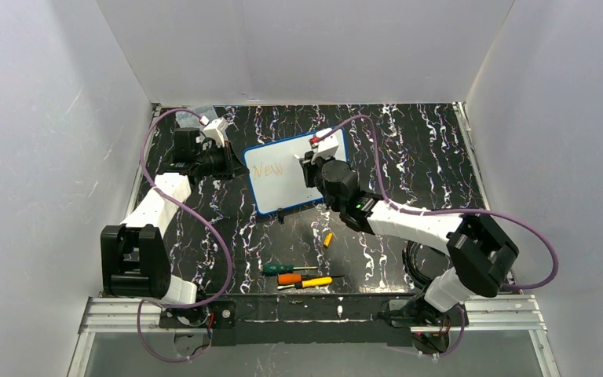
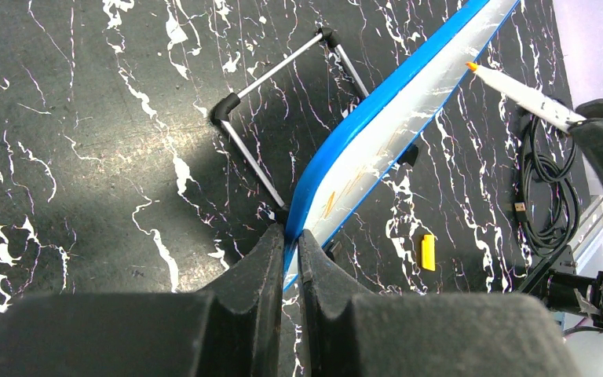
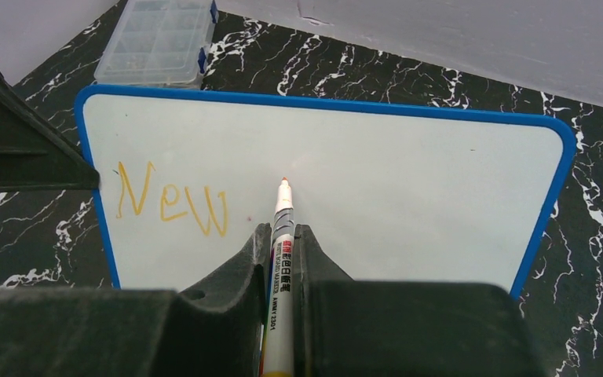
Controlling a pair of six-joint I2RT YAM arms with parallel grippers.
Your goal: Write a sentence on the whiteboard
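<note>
Gripping the whiteboard [image 1: 286, 192] by its left edge, the left claw [image 2: 292, 236] has both fingers pressed together on the blue frame, one on the front and one on the back. The whiteboard stands tilted on the table [image 1: 408, 149], and behind it a wire stand [image 2: 283, 102] rests on the marbled surface.

In front of the whiteboard, the right claw [image 3: 283, 236] is clamped on a white marker [image 3: 283, 208], whose barrel runs up between the fingers. The orange tip points at the whiteboard's middle, just right of the writing. Whether the tip touches the surface cannot be told.

One orange word [image 3: 171, 204], "New", sits on the whiteboard's left half, close to the left claw's fingers. The rest of the white face is bare.

Beyond the whiteboard's top left corner lies a clear box [image 3: 161, 39] with compartments. Nearer the arm bases than the whiteboard lie a small yellow piece [image 1: 327, 239], then a green screwdriver [image 1: 286, 269], an orange one [image 1: 306, 281] and a yellow-handled tool, well apart from it. A coiled black cable [image 1: 420, 263] lies to their right.
</note>
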